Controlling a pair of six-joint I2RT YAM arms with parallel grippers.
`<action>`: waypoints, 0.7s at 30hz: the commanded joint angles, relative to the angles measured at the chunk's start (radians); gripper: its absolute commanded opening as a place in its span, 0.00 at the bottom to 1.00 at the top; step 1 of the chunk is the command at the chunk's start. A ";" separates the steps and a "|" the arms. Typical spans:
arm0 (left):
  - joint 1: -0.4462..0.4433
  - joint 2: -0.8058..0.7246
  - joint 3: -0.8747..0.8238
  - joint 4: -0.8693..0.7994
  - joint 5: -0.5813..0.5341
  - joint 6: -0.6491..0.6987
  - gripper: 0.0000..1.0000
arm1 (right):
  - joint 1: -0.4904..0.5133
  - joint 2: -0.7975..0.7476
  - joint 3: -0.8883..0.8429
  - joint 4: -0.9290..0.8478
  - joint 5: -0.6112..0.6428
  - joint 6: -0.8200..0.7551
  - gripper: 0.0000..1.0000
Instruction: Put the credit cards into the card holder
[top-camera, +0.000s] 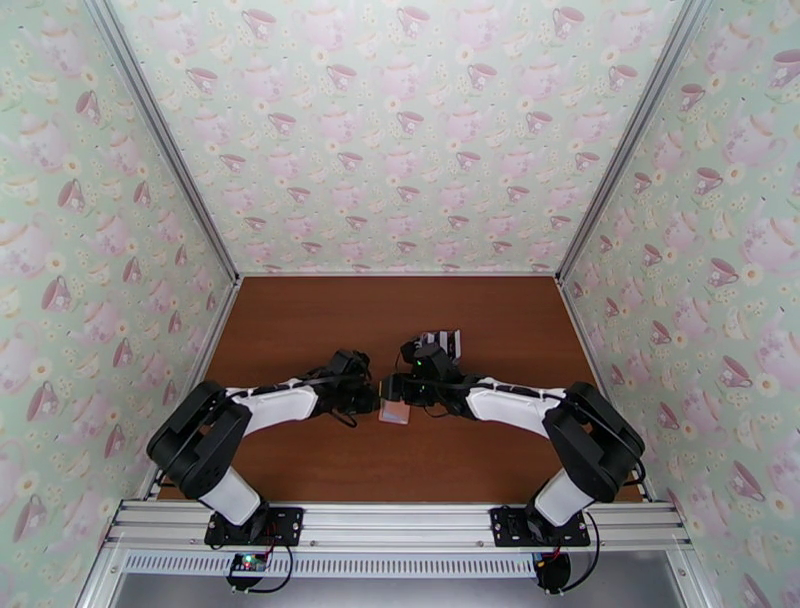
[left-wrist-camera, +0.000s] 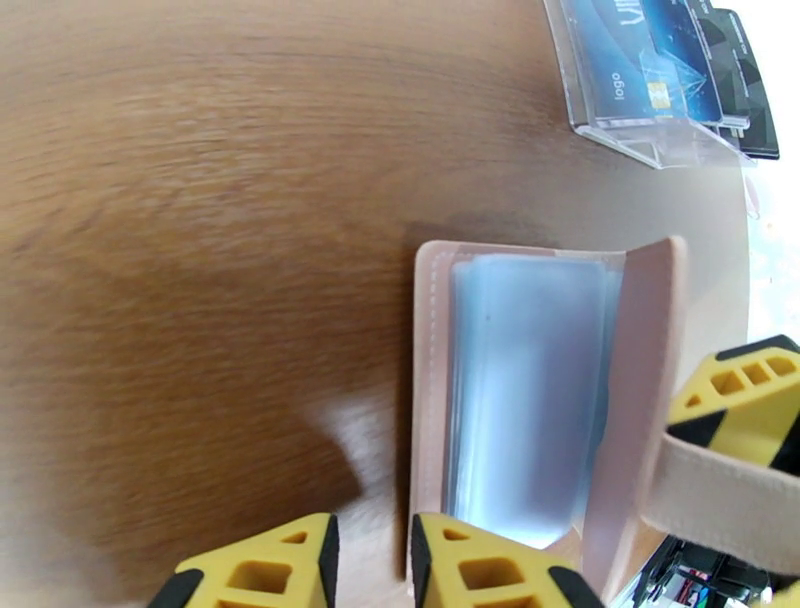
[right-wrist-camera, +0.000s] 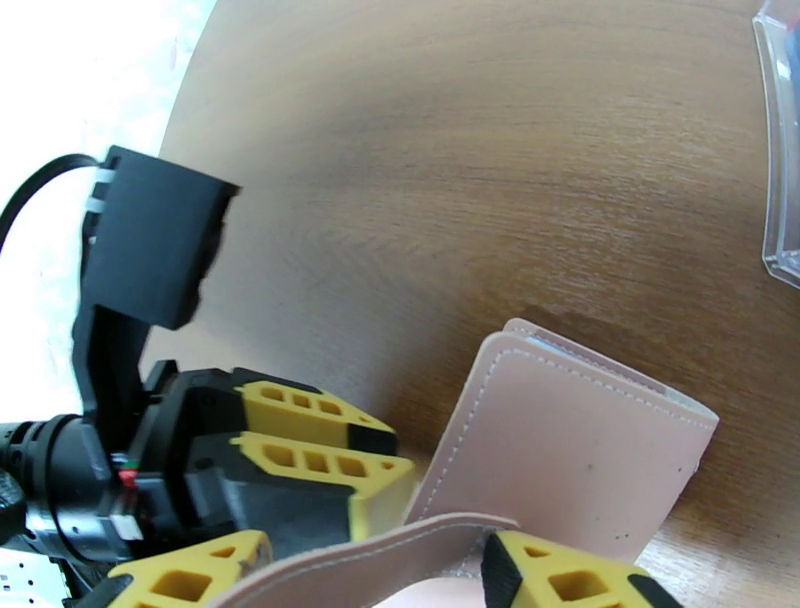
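Observation:
The card holder (left-wrist-camera: 530, 390) is a pink wallet lying open on the brown table, its pale blue-grey pockets facing up and its right flap (left-wrist-camera: 645, 400) standing upright. In the top view the card holder (top-camera: 396, 412) sits between both grippers. My left gripper (left-wrist-camera: 370, 540) is slightly open, with one finger (left-wrist-camera: 480, 565) over the wallet's near end. My right gripper (right-wrist-camera: 375, 570) stands open with the wallet's snap tab (right-wrist-camera: 400, 550) lying across between its fingers. The credit cards (left-wrist-camera: 660, 60) stand in a clear rack behind the wallet, with black ones (left-wrist-camera: 748, 85) at its far side.
The clear plastic rack (top-camera: 440, 343) sits just behind the right wrist, and its corner (right-wrist-camera: 780, 150) shows at the right wrist view's edge. Bare brown tabletop (top-camera: 300, 320) spreads left and behind. Teacup-patterned walls (top-camera: 400, 150) enclose the table on three sides.

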 joint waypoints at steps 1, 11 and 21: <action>0.018 -0.047 -0.023 -0.049 -0.038 0.027 0.27 | 0.009 0.028 -0.002 0.029 -0.028 0.019 0.61; 0.081 -0.113 -0.078 -0.093 -0.056 0.042 0.27 | 0.009 0.073 0.007 0.061 -0.064 0.027 0.69; 0.149 -0.176 -0.077 -0.141 -0.055 0.076 0.27 | 0.009 0.097 0.005 0.083 -0.079 0.037 0.84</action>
